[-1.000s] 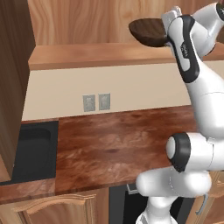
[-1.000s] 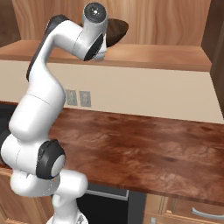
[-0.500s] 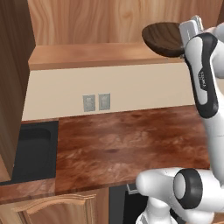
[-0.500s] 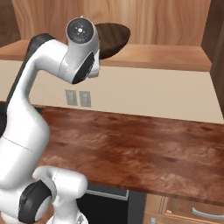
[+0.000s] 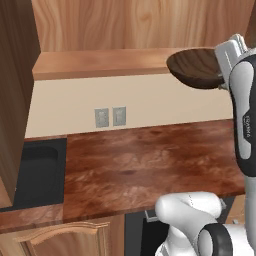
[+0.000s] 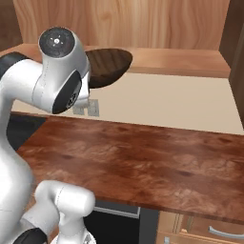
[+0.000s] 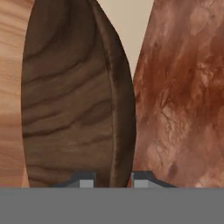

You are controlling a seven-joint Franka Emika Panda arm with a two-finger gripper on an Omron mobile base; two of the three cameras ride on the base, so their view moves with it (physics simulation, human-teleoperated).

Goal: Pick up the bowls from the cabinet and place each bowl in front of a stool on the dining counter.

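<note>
Dark brown wooden bowl (image 5: 194, 66) held up in the air at the level of the cabinet shelf board (image 5: 100, 62), just past the shelf's front edge and above the reddish-brown counter (image 5: 150, 165). Wide and shallow, with a rounded underside, a thin rim and darker grain lines curving across the inside. Seen edge-on in the hand view (image 7: 74, 100), with rim running top to bottom and passing between the two finger tips at the bottom of the view. Gripper (image 7: 113, 180) clenched on that rim, jaws nearly together with one tip inside the bowl and one outside. In the right base view, bowl (image 6: 108, 66) jutting out from behind the arm's white wrist, tilted slightly, its far rim overlapping the shelf edge; whether touching the shelf cannot be told.

Light tan wood-grain back panel (image 6: 128, 24) behind the shelf. Cream wall (image 5: 75, 105) below it with two grey outlet plates (image 5: 110, 117). Black sink (image 5: 35, 172) set into the counter at the far left of the left base view. Glossy mottled grain on the counter top.
</note>
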